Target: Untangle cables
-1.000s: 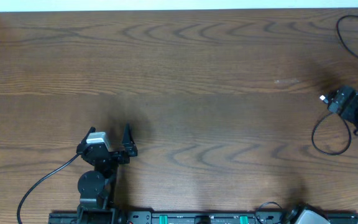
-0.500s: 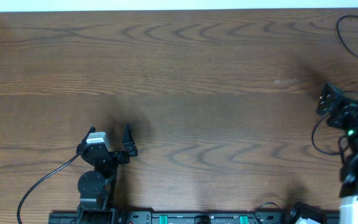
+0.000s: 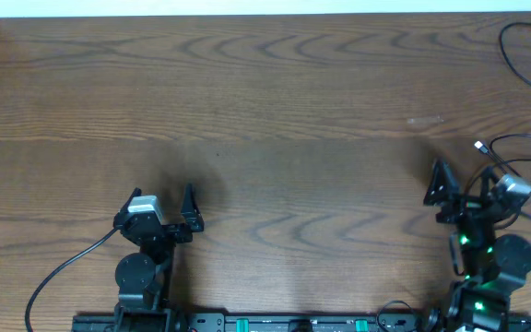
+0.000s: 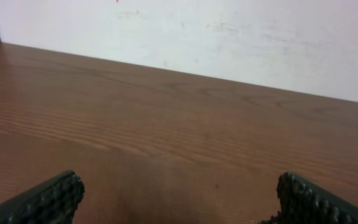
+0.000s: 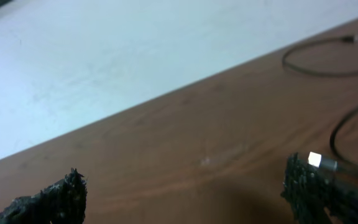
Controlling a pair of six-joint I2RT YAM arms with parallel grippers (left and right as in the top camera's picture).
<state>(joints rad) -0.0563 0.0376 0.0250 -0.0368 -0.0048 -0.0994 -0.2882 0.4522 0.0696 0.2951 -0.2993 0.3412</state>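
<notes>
The black cables (image 3: 522, 137) lie at the right edge of the wooden tabletop (image 3: 284, 111), well apart from the left arm. In the overhead view one cord curves in a loose loop (image 3: 504, 48) at the far right corner. Nearer, another runs in from the right edge and ends in a small silver-tipped plug (image 3: 478, 146), just far of the right arm. More thin strands curve around that arm's wrist, but it is hard to tell there which are task cords and which are the arm's own wiring.

The right arm's fingers (image 3: 439, 181) are spread wide and hold nothing. In the right wrist view, bare wood shows between the two dark ribbed pads (image 5: 51, 198). The bright plug tip (image 5: 316, 158) sits just beside the right-hand pad; whether it touches cannot be told. Beyond it a cord arcs in from the right, and an open curve of cord lies farther off near the white wall.

The left arm's fingers (image 3: 189, 197) rest at the near left, likewise released and empty. The left wrist view shows only wood grain between the pads (image 4: 45, 199).
</notes>
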